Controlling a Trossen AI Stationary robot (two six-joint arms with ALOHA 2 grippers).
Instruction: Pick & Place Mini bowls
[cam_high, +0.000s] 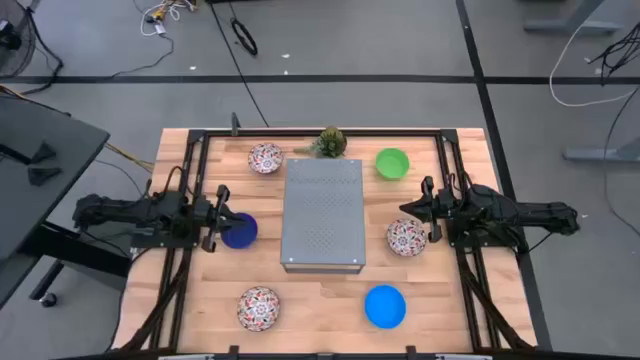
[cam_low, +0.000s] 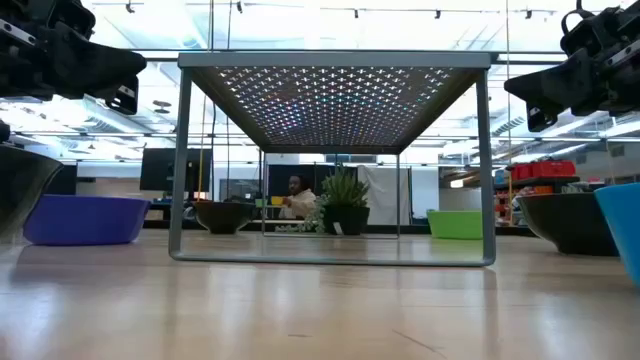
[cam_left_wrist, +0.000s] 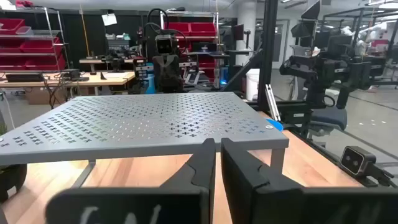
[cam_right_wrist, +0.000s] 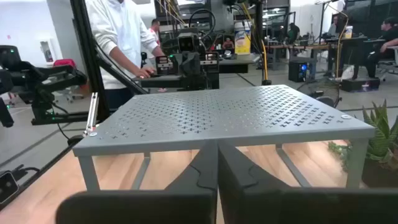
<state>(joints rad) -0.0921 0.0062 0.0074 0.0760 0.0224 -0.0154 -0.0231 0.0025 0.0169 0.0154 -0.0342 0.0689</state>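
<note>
Six mini bowls rest on their bases on the wooden table (cam_high: 320, 290). White floral ones are at far left (cam_high: 265, 158), at right (cam_high: 407, 237) and at near left (cam_high: 258, 307). The bright green one (cam_high: 392, 163) is at far right, the dark blue one (cam_high: 240, 231) at left, the light blue one (cam_high: 385, 306) at near right. My left gripper (cam_high: 221, 208) is shut and empty, raised beside the dark blue bowl (cam_low: 85, 218). My right gripper (cam_high: 424, 210) is shut and empty, raised beside the right floral bowl. Both wrist views show shut fingers (cam_left_wrist: 216, 152) (cam_right_wrist: 217, 155).
A grey perforated metal box (cam_high: 322, 213) stands on thin legs at the table's middle, between the two grippers. A small spiky green plant (cam_high: 331, 142) stands at the far edge. Black frame rails (cam_high: 190, 180) run along both table sides. A person (cam_right_wrist: 121, 37) stands beyond the table.
</note>
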